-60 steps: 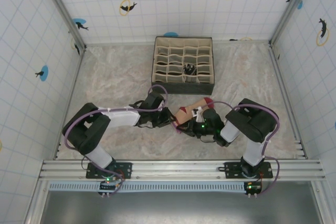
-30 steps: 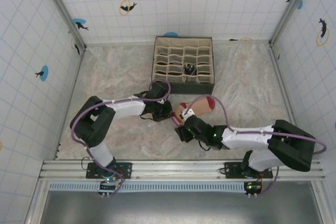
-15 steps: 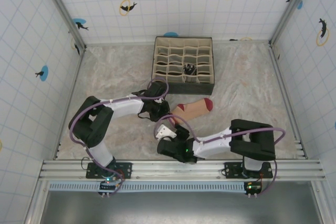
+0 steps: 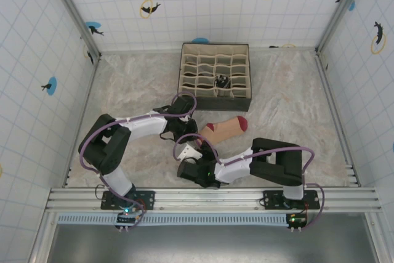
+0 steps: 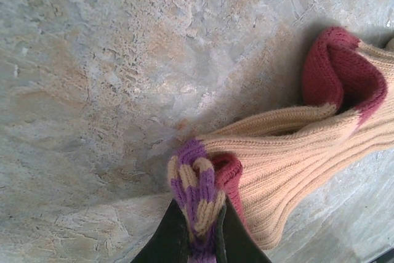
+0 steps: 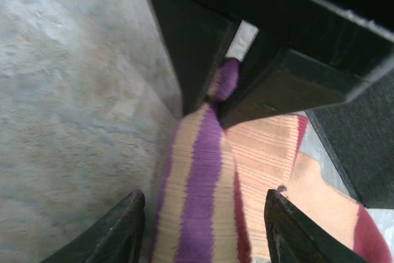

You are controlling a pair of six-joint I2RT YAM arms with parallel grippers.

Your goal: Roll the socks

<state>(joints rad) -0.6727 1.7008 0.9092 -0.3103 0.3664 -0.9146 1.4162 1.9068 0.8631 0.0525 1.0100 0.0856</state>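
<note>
1. The peach sock point(image 4: 226, 127) is laid flat on the table point(image 4: 129, 90), just in front of the compartment box point(image 4: 215, 98).
2. Its purple-striped cuff point(image 5: 196, 183) is pinched in the clenched left end effector point(image 5: 200, 223).
3. The right end effector point(image 6: 206, 220) is released, with its fingers point(image 6: 123, 232) spread to either side of the striped band.
4. The black-and-white sock point(image 4: 220, 81) is seen inside one compartment of the box.
</note>
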